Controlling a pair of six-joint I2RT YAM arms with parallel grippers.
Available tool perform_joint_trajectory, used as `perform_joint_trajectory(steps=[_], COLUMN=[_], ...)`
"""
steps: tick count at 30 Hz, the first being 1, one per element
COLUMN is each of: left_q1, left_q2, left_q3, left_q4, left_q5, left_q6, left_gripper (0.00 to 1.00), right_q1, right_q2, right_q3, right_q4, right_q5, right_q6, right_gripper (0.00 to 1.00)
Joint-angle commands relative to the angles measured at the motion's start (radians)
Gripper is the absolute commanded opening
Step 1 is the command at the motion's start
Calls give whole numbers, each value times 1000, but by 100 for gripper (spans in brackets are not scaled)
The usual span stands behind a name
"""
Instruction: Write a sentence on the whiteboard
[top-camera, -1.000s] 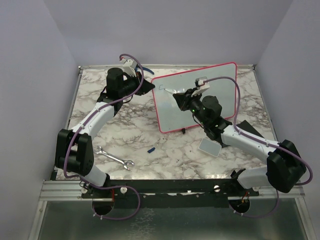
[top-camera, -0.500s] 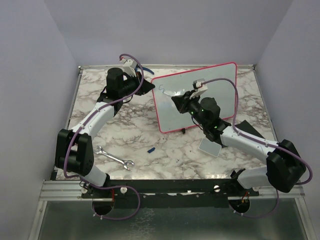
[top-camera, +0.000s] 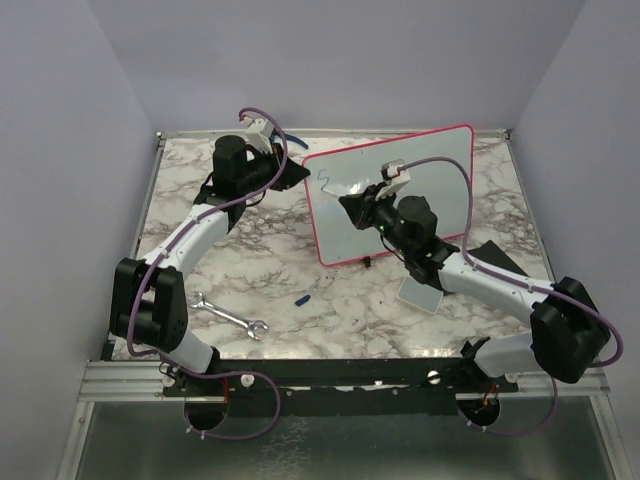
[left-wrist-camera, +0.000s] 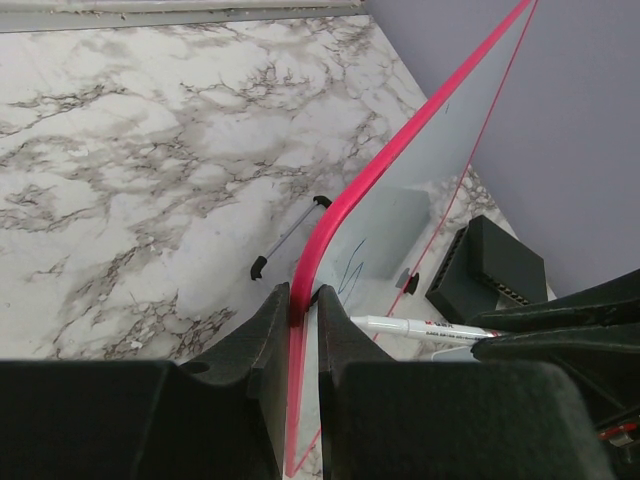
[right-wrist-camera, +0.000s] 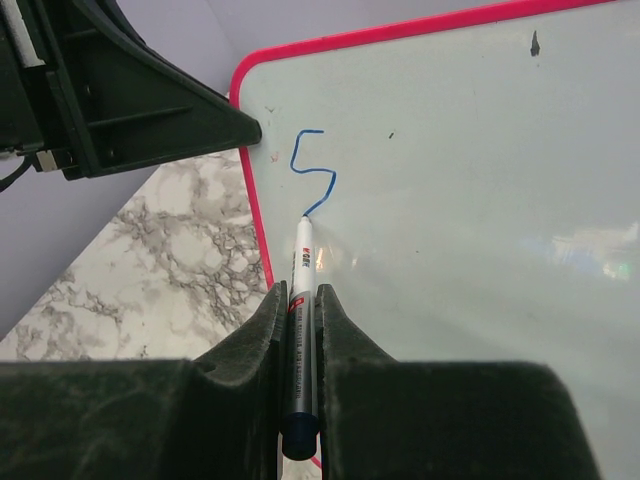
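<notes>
The whiteboard (top-camera: 420, 165) stands on edge at the far right of the marble table (top-camera: 180, 200), leaning back, its top right corner close to the back rim. The left gripper (left-wrist-camera: 303, 295) is narrowed onto the board's red frame at the left edge, one finger on each face. The right gripper (right-wrist-camera: 299, 300) is closed tight on a white marker (right-wrist-camera: 301, 255), which runs straight out between its fingers with the tip on the board face near the top left corner. Of the sentence (right-wrist-camera: 313, 172) only one blue S-like stroke shows, and the tip sits at its lower end. The rest of the board face to the right and below is bare white. A wrench (top-camera: 228, 316) lies near the front left. A small blue cap (top-camera: 303, 298) lies between it and the board's lower left corner, apart from both. A grey pad (top-camera: 420, 293) lies just in front of the board under the right arm, and a black block (left-wrist-camera: 487, 270) lies on the table on the board's writing side. Open marble runs along the left side and across the front centre.
</notes>
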Motion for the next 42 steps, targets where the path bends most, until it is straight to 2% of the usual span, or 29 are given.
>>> perform_joint_trajectory(steps=[1,12,42], left_q1=[-4,-4,-4], left_q2=[-26,-31,-25], left_q3=[-1,-8,-19], left_q4=[36,36,34], left_q5=[25,24,19], left_q6=[3,12,22], left_gripper=[10,10,8], right_q1=[8,7,-41], right_q2=[-50,-182,-97], right_q3=[-16,-51,3], right_q4=[1,-66,0], right_q5=[-13,31,-18], right_q6=[-6,-11,-55], right_gripper=[1,0,0])
